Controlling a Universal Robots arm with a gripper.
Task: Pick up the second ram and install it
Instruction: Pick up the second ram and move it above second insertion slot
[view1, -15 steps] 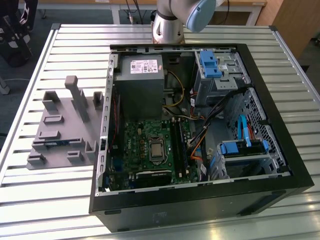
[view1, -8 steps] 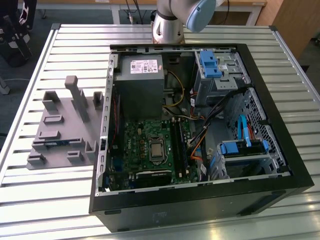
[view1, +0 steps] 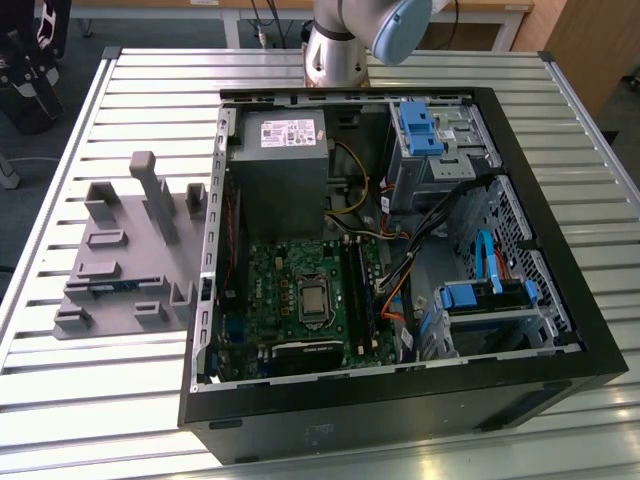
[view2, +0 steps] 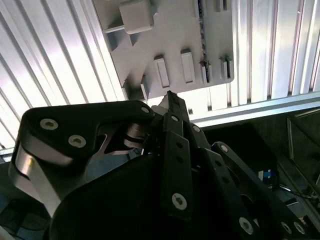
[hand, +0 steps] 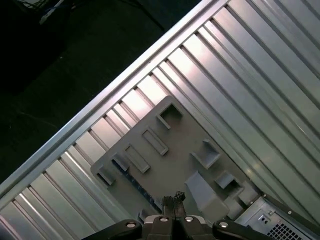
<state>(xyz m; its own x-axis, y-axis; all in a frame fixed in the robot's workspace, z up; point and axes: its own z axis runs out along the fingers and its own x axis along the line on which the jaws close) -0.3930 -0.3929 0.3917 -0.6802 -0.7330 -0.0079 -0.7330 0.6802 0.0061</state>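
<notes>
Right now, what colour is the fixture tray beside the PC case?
Plain grey fixture tray, clearest in the exterior view.

Slatted aluminium table (view1: 110, 400) is carrying three things. Grey fixture tray (view1: 130, 265) is sitting flat on the slats at the exterior view's left. Open PC case (view1: 380, 420) is lying on its side just beside it, taking up most of the surface, with the arm base (view1: 335, 60) standing at the far edge behind it.
</notes>
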